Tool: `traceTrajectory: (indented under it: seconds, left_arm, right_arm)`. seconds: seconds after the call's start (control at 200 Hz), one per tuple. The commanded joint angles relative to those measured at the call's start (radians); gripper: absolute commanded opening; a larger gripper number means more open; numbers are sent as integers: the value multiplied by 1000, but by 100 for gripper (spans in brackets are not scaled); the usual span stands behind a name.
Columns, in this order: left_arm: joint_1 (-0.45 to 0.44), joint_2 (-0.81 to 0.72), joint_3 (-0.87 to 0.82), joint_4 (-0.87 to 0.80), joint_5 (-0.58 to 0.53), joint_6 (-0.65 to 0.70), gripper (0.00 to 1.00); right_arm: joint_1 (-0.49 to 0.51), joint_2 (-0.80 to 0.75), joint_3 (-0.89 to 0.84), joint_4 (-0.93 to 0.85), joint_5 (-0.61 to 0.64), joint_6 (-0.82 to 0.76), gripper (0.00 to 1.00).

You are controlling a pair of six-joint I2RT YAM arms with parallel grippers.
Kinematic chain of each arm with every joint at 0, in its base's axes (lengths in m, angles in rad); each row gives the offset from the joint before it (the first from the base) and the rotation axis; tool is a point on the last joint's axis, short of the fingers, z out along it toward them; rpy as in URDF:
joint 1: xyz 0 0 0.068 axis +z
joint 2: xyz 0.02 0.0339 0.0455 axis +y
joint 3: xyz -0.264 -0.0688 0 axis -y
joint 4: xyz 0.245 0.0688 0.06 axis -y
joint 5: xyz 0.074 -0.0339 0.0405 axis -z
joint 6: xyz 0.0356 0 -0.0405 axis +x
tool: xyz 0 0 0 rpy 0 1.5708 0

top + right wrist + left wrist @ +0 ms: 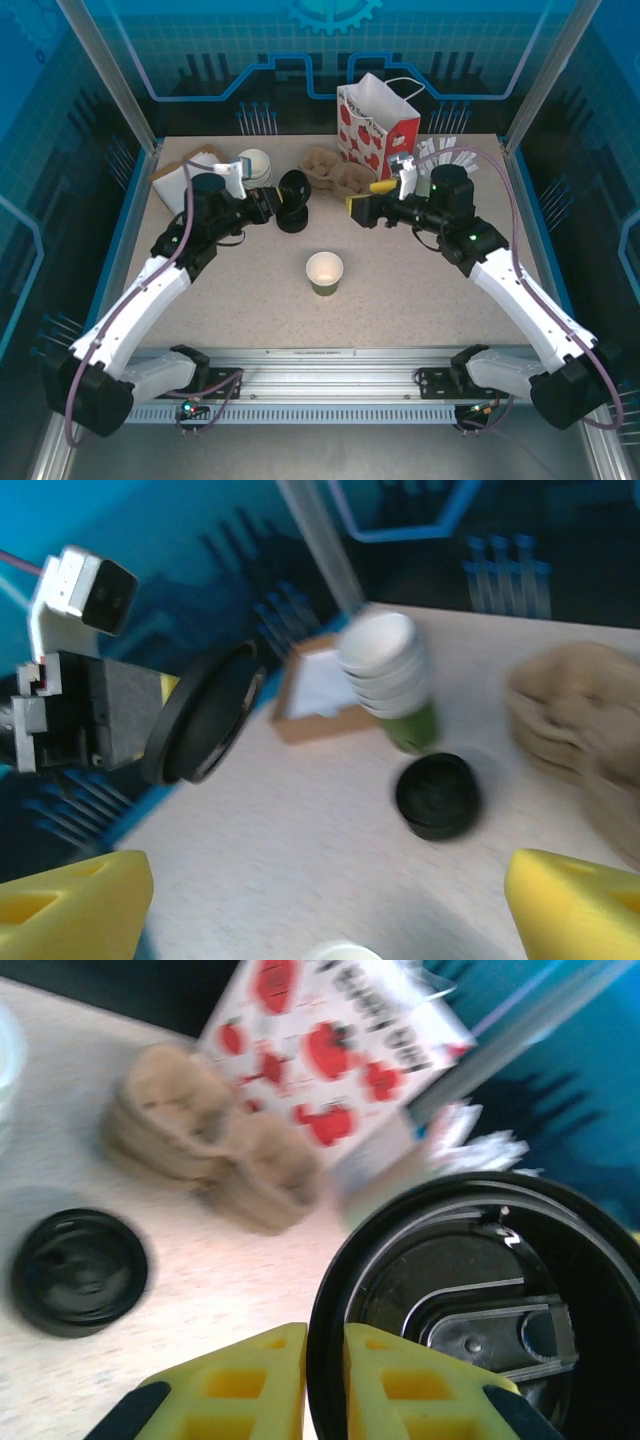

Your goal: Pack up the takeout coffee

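Top view. At the middle of the pale speckled table [420, 300]: small olive-green paper cup [324, 272], cream-white inside, upright, lidless. At 11 o'clock from it, left gripper [276, 203], pinching a round black plastic lid [294, 187] by the rim, tilted on edge. Near it on the table, a low stack of black lids [290, 222]. At 1 o'clock from the cup, right gripper [357, 209], yellow jaws spread, holding nothing. Along the far edge, from 10 to 1 o'clock: open cardboard box [185, 168], stack of lidless green-and-white cups [255, 165], brown pulp cup carriers [335, 172], white paper bag with red prints [377, 130].

Left wrist view. Yellow fingers [250, 1395] at 6 o'clock, clamped on the lid's rim; lid [480, 1300] at 4 o'clock, underside showing. Lid stack [80, 1272] at 9 o'clock, carriers [210, 1150] at 11, bag [330, 1040] at 12.

Right wrist view. Yellow fingertips [75, 910] at 8 and 4 o'clock, far apart, nothing between. Cup's white rim [340, 950] at 6 o'clock. Held lid [205, 720] at 9 o'clock; cup stack [390, 680] at 12; lid stack [437, 795] right of centre.
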Motion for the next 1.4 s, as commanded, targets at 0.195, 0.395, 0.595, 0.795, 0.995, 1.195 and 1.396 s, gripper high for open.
traceTrajectory:
  seconds: [0.195, 0.395, 0.595, 0.795, 0.995, 1.195, 1.396]
  left_arm:
    - [9, -52, -53, 334, 348, -398, 17]
    - [7, -52, -86, 458, 393, -504, 17]
    - [6, -45, -118, 542, 415, -569, 16]
    - [-2, -45, -123, 569, 421, -585, 16]
    - [-16, -41, -124, 575, 418, -585, 16]
    - [-28, -37, -123, 587, 418, -588, 16]
    - [-46, -29, -121, 600, 419, -586, 16]
  right_arm:
    - [65, 103, -35, 574, -279, 336, 95]
    - [121, 104, -26, 623, -271, 336, 100]
    - [145, 141, -9, 708, -286, 390, 100]
    - [168, 164, 19, 689, -260, 387, 100]
    - [193, 179, 43, 701, -253, 390, 100]
    - [196, 183, 50, 711, -235, 402, 100]
    - [198, 198, 54, 747, -232, 425, 95]
